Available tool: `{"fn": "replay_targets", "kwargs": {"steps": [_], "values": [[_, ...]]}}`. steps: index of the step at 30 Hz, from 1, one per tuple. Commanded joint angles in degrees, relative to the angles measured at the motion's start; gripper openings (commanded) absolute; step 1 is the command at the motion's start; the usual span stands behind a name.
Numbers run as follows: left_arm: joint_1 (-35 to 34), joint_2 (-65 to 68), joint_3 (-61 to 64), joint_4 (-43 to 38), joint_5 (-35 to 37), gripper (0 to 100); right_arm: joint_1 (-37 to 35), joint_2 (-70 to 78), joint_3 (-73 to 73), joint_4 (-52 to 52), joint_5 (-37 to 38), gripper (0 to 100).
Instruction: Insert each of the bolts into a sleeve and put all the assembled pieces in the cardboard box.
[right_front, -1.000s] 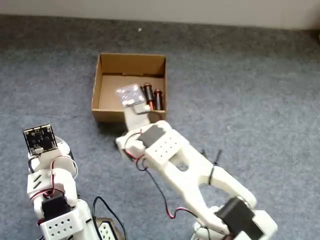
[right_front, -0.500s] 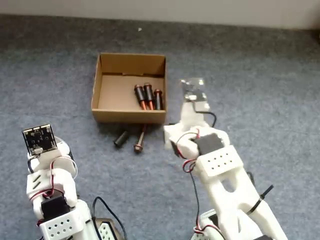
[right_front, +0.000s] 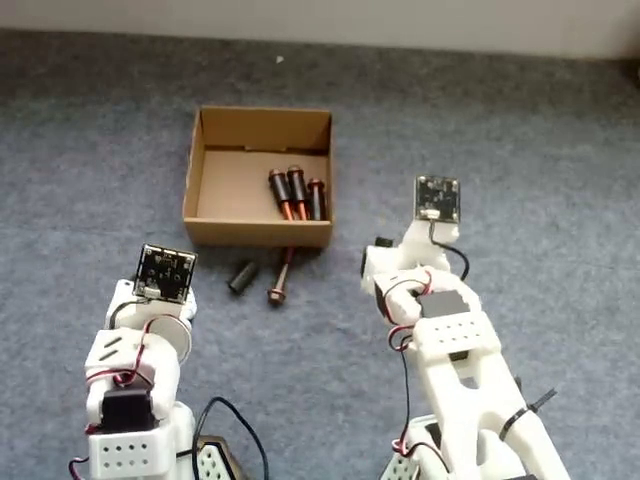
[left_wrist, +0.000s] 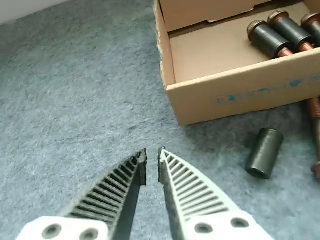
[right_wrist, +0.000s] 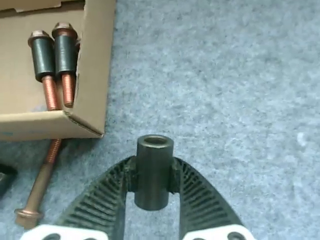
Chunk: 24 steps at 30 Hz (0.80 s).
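The left arm has come forward toward the box (left_wrist: 235, 95) and the right arm has drawn back from it. The left gripper (left_wrist: 152, 162) hangs over the carpet (left_wrist: 75, 100), its jaws a narrow slit apart, holding nothing. The loose sleeve (left_wrist: 264, 152) lies near it, just in front of the box, with a bolt (right_front: 282, 275) beside it. Three assembled pieces (right_front: 297, 193) lie inside the box. The right gripper (right_wrist: 153, 165) clamps a second sleeve (right_wrist: 154, 150) by its middle, near the box's corner.
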Motion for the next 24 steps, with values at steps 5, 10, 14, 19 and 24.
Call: {"fn": "replay_targets", "kwargs": {"steps": [5, 10, 14, 19, 24], "values": [[9.45, 0.04, -17.19, 12.04, -0.97, 9, 3.74, -2.24, -0.31, -3.56, 0.62, 0.5], [16.31, 0.13, -20.53, 15.21, -0.70, 13, 3.82, -2.24, -0.22, -3.47, 0.62, 0.5], [17.54, 4.79, -20.62, 14.15, -0.62, 14, 4.00, -2.07, -0.22, -3.47, 0.62, 0.5], [21.23, 20.35, -23.78, 9.49, 2.29, 14, 4.00, -1.80, -0.22, -3.47, 0.62, 0.5], [26.68, 38.20, -27.74, 2.37, 7.74, 14, 4.00, -1.80, -0.22, -3.47, 0.70, 0.5]]}}
